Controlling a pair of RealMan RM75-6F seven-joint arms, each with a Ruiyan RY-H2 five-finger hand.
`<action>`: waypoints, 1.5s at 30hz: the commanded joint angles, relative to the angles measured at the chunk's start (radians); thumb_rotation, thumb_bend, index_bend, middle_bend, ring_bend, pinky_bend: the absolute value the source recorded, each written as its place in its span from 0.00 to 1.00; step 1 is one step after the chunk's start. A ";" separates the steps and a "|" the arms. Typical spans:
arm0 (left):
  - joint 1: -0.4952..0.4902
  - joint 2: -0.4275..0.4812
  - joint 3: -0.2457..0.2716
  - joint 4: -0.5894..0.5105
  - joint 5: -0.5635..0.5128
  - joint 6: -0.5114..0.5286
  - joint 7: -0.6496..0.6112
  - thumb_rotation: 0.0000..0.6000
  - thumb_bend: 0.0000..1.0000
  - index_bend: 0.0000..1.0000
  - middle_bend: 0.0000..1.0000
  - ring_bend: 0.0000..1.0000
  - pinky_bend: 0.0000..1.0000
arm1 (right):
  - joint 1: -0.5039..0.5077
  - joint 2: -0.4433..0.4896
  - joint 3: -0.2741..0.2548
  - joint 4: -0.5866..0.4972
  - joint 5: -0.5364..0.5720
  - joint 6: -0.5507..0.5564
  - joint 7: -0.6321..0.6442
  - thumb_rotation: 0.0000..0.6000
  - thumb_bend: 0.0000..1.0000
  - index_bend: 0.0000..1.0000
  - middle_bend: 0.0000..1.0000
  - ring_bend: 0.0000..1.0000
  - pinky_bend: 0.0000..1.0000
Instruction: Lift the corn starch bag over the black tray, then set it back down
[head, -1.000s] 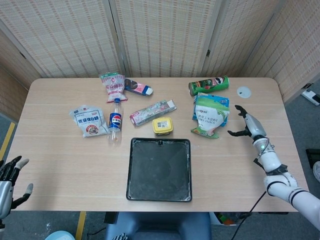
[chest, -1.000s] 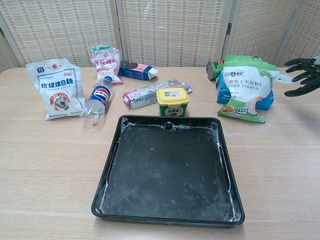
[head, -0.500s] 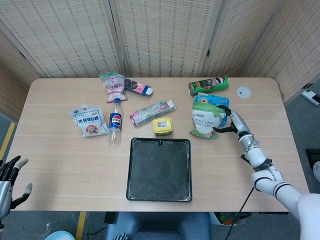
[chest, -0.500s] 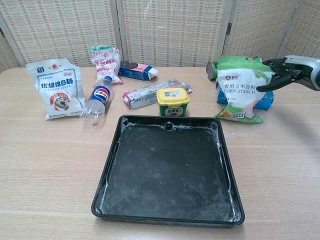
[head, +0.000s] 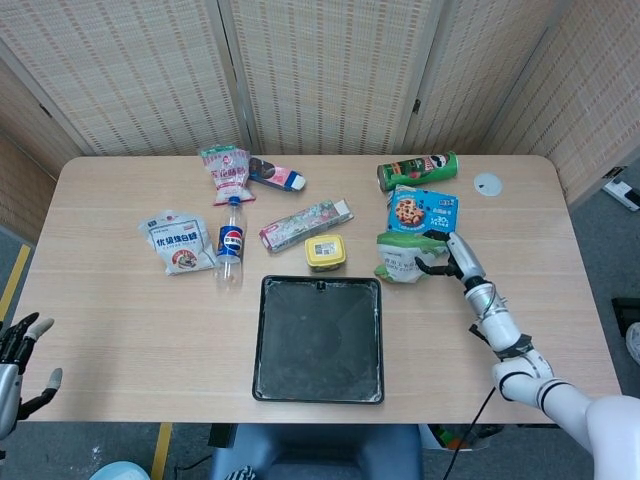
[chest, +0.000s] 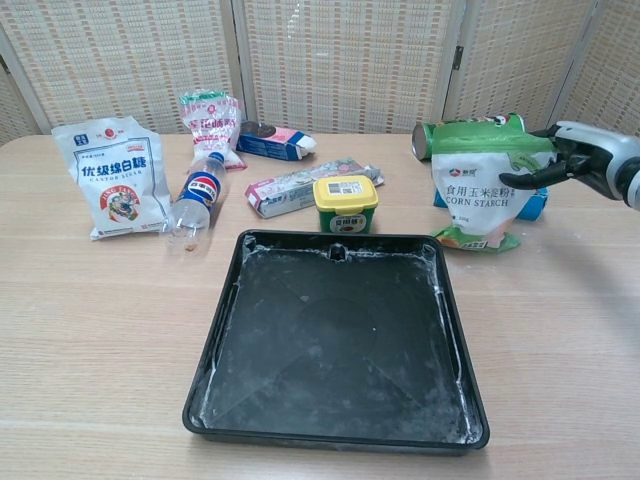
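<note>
- My right hand (chest: 572, 158) gripped the corn starch bag (chest: 482, 195) by its top right, upright, just right of the black tray (chest: 338, 335).
- My left hand (head: 18, 357) hung open off the near left of the wooden table (head: 140, 320), before woven screens (head: 320, 70).

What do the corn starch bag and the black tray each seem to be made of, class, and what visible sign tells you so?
Corn starch bag: probably thin, glossy plastic film; it creases and buckles where the right hand grips it, and its printed surface shines.
Black tray: a stiff, shallow pan with a raised rim, likely metal or hard plastic; the look leaves that open. Its finish is dull, smeared with whitish residue.
</note>
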 joint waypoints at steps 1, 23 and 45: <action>-0.001 -0.002 0.000 0.002 0.001 -0.001 -0.001 1.00 0.44 0.19 0.13 0.16 0.02 | -0.031 0.028 0.018 -0.092 0.050 0.016 -0.047 1.00 0.50 0.51 0.46 0.51 0.46; 0.005 -0.013 0.004 0.038 -0.001 -0.005 -0.036 1.00 0.44 0.19 0.13 0.16 0.02 | -0.232 0.201 0.027 -0.770 0.302 0.194 -0.425 1.00 0.60 0.35 0.34 0.39 0.34; 0.006 -0.014 0.004 0.040 0.005 -0.003 -0.039 1.00 0.44 0.20 0.13 0.16 0.02 | -0.254 0.447 -0.104 -0.758 -0.073 0.210 -0.571 1.00 0.36 0.00 0.14 0.18 0.11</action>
